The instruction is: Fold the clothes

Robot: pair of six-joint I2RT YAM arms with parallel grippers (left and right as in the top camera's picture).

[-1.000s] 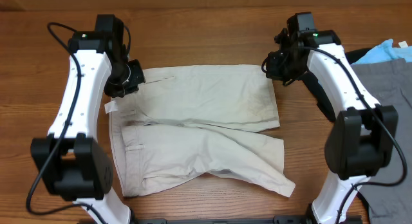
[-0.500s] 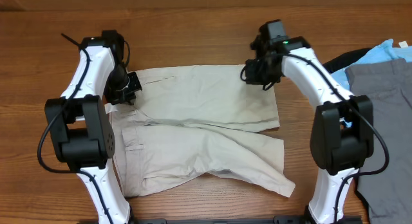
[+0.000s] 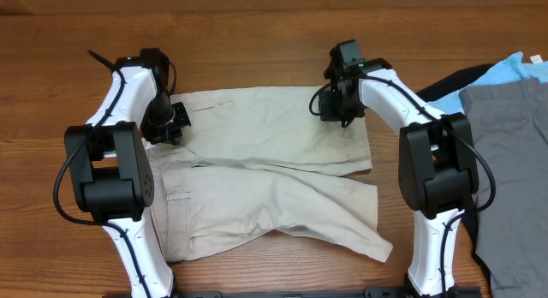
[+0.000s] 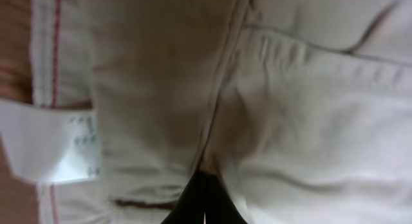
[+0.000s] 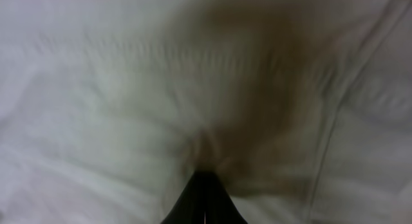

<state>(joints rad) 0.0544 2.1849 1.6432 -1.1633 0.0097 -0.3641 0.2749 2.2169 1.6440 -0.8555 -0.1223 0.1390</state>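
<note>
Both arms stretched forward — left gripper [image 3: 169, 127], right gripper [image 3: 332, 107] pinched shut.

Bare table [image 3: 257, 50] beyond shorts [image 3: 274, 152], grey garment [image 3: 514, 161] rightward

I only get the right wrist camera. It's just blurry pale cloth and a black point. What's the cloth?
Observer: It's beige shorts, lying flat on a wooden table, with the waistband to the robot's left.
Operator: Where's my arm on them?
Observer: Your right gripper pinches the far leg, near its hem end.
Operator: And the other arm?
Observer: The left gripper pinches the far waistband corner, beside a small white label.
</note>
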